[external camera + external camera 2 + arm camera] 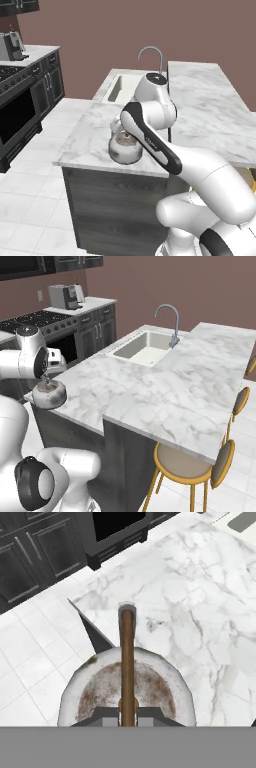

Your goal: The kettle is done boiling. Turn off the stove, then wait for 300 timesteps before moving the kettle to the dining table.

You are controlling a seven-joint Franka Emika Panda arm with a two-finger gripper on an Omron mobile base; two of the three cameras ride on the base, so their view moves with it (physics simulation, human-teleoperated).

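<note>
**Kettle hangs from our closed fingers by its handle**

We have our gripper (128,712) clamped on the kettle's thin brown wire handle (127,662). In the hand view the handle runs straight up between the two finger tips (102,716), one tip on each side and pressed against it. The kettle (126,692) sits directly below the fingers, its rust-speckled top facing us and its body spreading evenly to both sides of them.

In the left base view the kettle (125,147) shows under our hand, over the near corner of the marble counter (92,135). We cannot tell whether its base touches the marble. The sink (142,348) and faucet (170,323) lie well beyond the fingers. The dining table (215,366) lies past them, further along the island, and the stove (35,318) stands off across the floor.
</note>
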